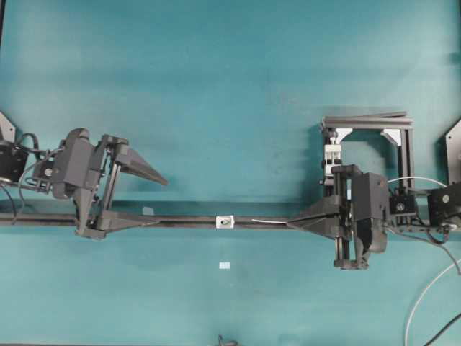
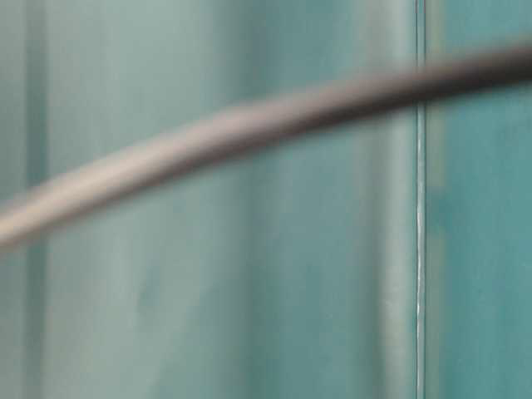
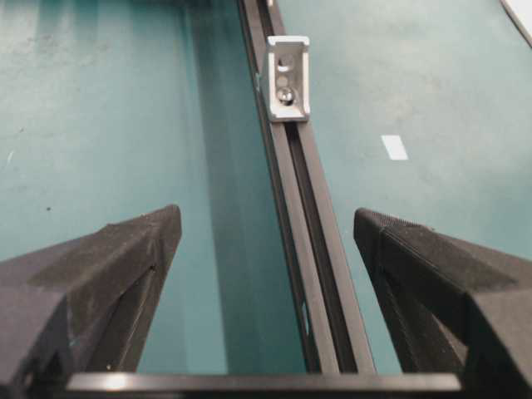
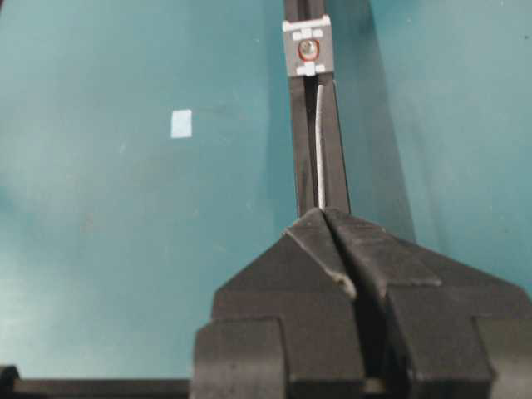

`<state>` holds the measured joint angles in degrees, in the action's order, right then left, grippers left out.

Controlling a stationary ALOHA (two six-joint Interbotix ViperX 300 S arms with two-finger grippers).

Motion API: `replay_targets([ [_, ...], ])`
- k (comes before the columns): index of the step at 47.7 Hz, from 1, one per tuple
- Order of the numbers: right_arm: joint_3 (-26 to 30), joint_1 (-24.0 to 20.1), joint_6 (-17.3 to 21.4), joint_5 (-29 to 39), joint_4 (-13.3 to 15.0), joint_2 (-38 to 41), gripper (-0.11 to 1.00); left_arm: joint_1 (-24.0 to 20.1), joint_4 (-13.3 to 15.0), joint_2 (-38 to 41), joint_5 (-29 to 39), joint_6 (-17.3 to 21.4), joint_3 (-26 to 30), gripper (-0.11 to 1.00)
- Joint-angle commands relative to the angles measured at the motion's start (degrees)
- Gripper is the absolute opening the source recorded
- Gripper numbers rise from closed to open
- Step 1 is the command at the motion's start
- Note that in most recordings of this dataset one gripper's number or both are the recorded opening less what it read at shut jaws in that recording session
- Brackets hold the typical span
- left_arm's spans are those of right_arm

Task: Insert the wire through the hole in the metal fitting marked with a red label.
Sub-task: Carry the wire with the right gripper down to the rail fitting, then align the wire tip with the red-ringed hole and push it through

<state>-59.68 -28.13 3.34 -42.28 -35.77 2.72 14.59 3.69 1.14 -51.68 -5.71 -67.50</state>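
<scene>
Right end effector (image 4: 324,212) is pinched shut on the wire (image 4: 320,141), which juts straight ahead of its tips along the black rail (image 4: 309,179). The free tip lies just short of the metal fitting (image 4: 307,48), slightly to the right of the red-ringed hole (image 4: 309,50) as my right wrist view gives it. Not yet entered, I judge.

Left end effector (image 3: 266,241) stands open and empty, straddling the rail; the fitting sits well ahead of it, between the lines of its two fingers (image 3: 125,249).

Handling: the wire looks very thin and light, stiff enough to hold itself out unsupported, with a slight bow. The unsupported length ahead of the grip is long, so I expect the tip to wander or flex if it catches the fitting's face. A hold nearer the tip would steady it (though that costs reach through the hole). Likely slippery between the pads, and easily kinked.

Room: the teal surface (image 1: 216,108) beside the rail lies open on both sides of each end effector; a small white tag (image 1: 224,266) lies off to one side, well clear. A black frame (image 1: 374,130) with a clamp block stands beside the right arm, behind its tips. The table-level view is blurred and tells me nothing.
</scene>
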Motion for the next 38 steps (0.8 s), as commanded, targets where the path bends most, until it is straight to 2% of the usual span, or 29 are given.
replay_targets([
  [1, 0.4, -0.4, -0.2, -1.0, -0.1, -0.1, -0.01, 0.2, -0.1, 0.4, -1.5, 0.0, 0.8, 0.54],
  [38, -0.2, -1.4, -0.3, -5.4, -0.1, 2.9, -0.01, 1.2, -0.4, 1.5, -2.9, 0.7, 0.8, 0.54],
])
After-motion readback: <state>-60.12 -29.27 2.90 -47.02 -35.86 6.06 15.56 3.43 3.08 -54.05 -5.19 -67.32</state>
